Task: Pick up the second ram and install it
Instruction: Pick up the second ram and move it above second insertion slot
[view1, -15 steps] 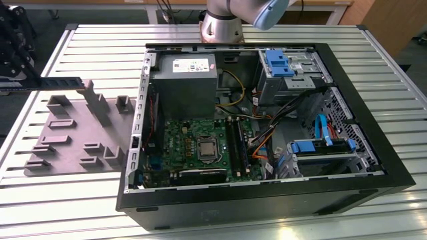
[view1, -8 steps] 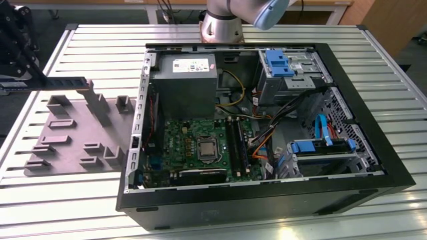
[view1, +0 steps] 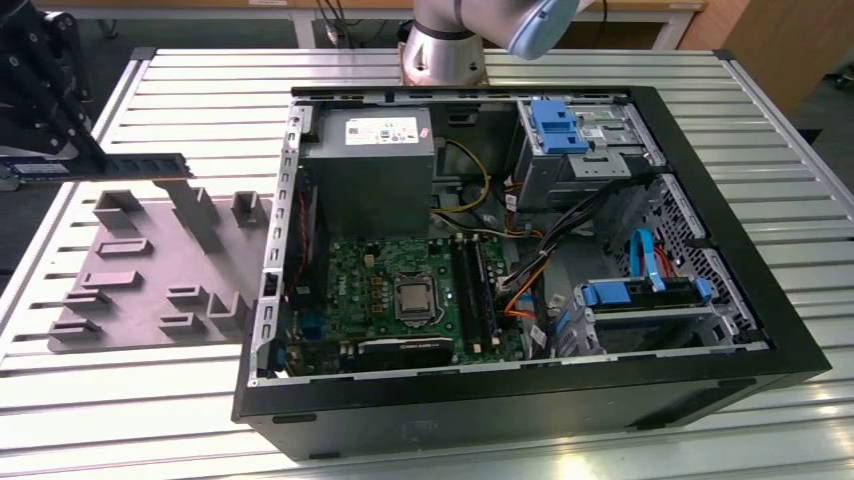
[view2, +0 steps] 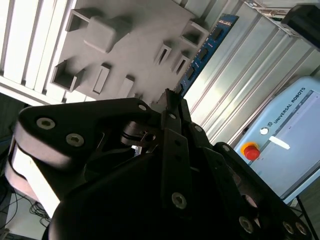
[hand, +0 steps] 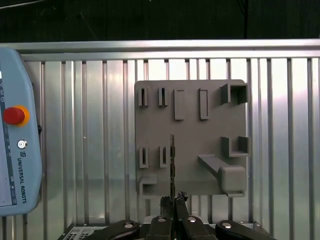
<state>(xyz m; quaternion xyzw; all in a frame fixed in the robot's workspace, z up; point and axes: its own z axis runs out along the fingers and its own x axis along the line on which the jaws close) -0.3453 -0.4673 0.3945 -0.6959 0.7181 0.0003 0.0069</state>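
Above the grey fixture plate (view1: 147, 270), the jaws are clamped on the second ram (view1: 134, 165)

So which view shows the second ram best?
The second wrist view: the second ram shows its blue face and chips beyond the gripper. The exterior view shows it side-on, dark; the first wrist view, edge-on.

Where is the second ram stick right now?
The second ram is held in the gripper, over the grey holder plate on the exterior view's left, outside the computer case.
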